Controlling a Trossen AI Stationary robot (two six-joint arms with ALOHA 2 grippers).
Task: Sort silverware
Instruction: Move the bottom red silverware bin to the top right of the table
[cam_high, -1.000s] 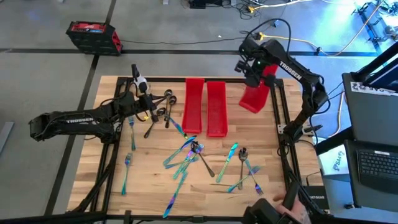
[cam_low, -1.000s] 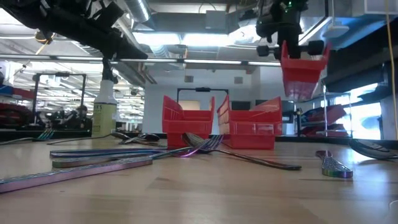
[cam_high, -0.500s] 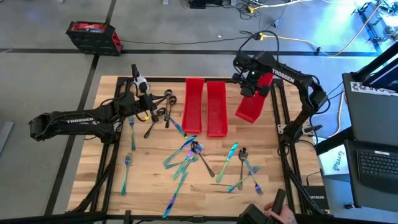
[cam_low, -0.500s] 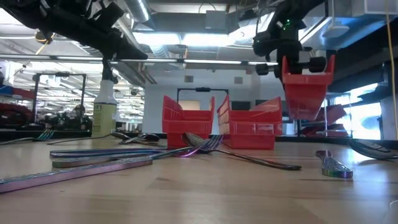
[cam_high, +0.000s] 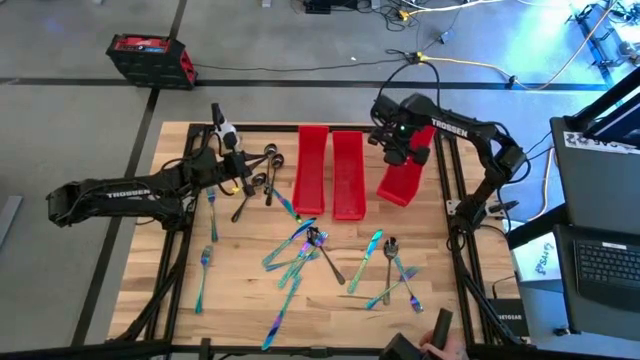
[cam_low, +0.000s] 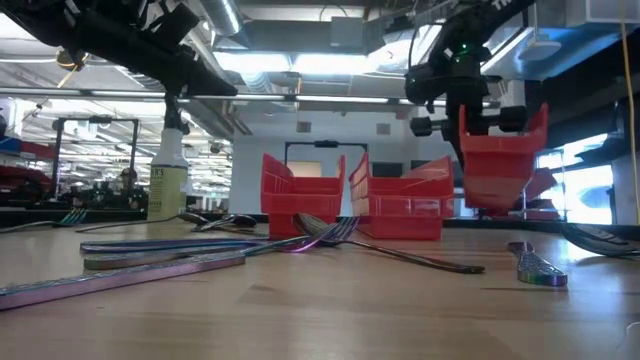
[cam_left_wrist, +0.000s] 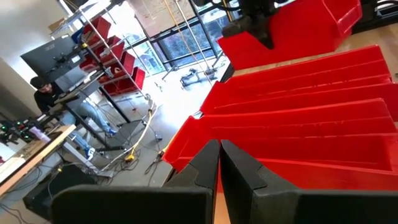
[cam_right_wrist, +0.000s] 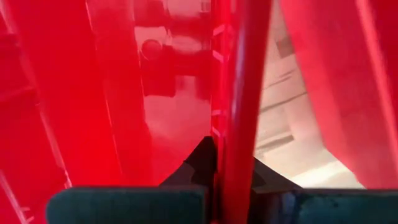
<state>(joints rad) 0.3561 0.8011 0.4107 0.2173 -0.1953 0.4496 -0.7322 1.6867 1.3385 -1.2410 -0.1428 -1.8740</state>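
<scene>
Right gripper is clamped on the wall of a third red bin, holding it tilted near the table's far right edge, just beside the two red bins that lie side by side at the far middle. From table height this bin hangs off the board, its bottom above the wood. The right wrist view shows the dark fingers pressed together around a thin red wall.

Left gripper sits at the far left of the table, fingers together and holding nothing, pointing toward the two bins; its wrist view shows the closed fingers in front of the red bins.

Silverware lies loose on the wooden table: a crossed heap near the middle, another group to the right near the front, single pieces along the left side, and dark spoons close to the left gripper. A spray bottle stands at the far left
</scene>
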